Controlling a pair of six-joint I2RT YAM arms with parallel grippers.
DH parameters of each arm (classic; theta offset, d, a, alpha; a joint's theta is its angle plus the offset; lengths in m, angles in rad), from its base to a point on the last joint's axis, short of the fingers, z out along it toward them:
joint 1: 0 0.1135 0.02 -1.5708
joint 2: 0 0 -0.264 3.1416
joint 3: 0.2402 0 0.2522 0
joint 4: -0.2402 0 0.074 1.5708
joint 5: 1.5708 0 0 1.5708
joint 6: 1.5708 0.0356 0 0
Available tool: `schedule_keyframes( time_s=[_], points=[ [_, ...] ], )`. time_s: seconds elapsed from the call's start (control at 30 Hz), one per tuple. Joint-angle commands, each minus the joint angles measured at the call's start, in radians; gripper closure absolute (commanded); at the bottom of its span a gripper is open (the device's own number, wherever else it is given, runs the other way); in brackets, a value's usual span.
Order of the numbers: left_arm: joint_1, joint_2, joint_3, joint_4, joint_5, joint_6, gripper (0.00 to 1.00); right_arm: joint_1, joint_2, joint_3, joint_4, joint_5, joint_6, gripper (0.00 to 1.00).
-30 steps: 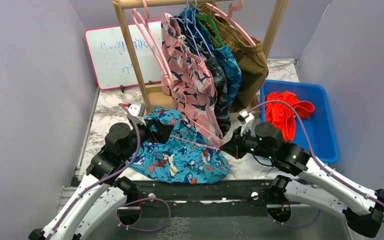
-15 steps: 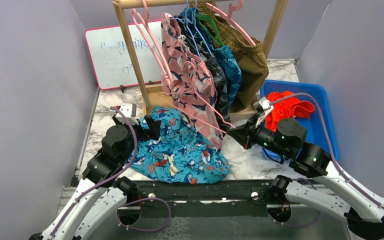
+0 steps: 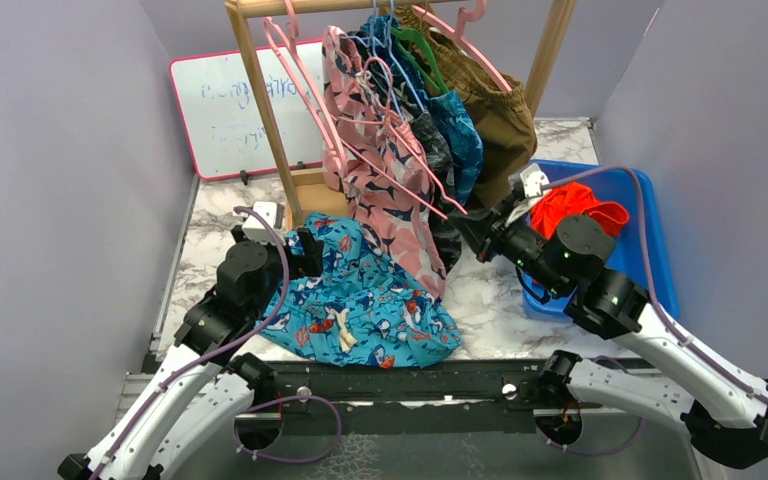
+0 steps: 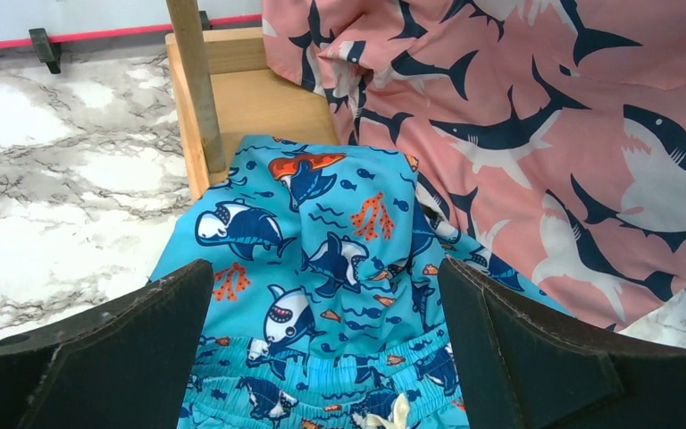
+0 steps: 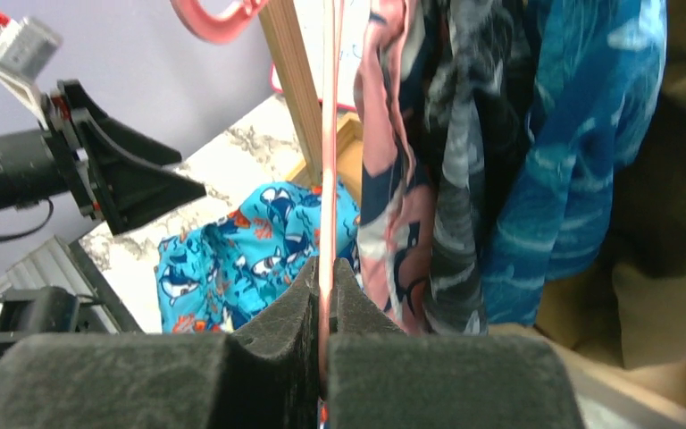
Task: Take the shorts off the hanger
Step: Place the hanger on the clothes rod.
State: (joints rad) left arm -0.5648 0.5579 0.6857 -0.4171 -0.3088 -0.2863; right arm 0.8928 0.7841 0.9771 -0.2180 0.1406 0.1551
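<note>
One black pair of shorts [image 3: 444,165] — mostly behind the pink shorts [image 3: 380,190].

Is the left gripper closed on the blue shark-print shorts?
No, the left gripper stands wide open over the blue shark-print shorts, its fingers spread apart on either side.

We see the blue shark-print shorts [image 3: 360,300] lying crumpled on the marble table [image 3: 210,215], off any hanger. They lie just in front of the pink-and-navy shark-print shorts [image 3: 385,190], which hang from the wooden rack [image 3: 262,100] with a bare pink hanger [image 5: 327,134] slanting across them. Bunched beside those hang the black patterned shorts [image 3: 442,175], the teal-blue patterned shorts [image 3: 463,140] and a brown pair [image 3: 508,125], while the orange shorts [image 3: 565,230] lie heaped in the blue bin [image 3: 650,260].
</note>
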Motion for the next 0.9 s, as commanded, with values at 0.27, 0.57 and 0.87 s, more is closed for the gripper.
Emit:
schedule_keyframes(
  time_s=[0.27,0.57,0.87],
  points=[
    [0.006,-0.018,0.0,0.02,-0.021,0.018,0.01,-0.003,0.258,0.256,0.206,0.099,-0.038,0.99],
    [0.013,-0.03,0.0,0.022,-0.011,0.019,0.01,-0.003,0.426,0.422,0.21,0.16,-0.046,0.99],
    [0.014,-0.048,0.005,0.024,0.023,0.029,0.01,-0.003,0.663,0.648,0.056,0.095,-0.02,0.99]
  ],
)
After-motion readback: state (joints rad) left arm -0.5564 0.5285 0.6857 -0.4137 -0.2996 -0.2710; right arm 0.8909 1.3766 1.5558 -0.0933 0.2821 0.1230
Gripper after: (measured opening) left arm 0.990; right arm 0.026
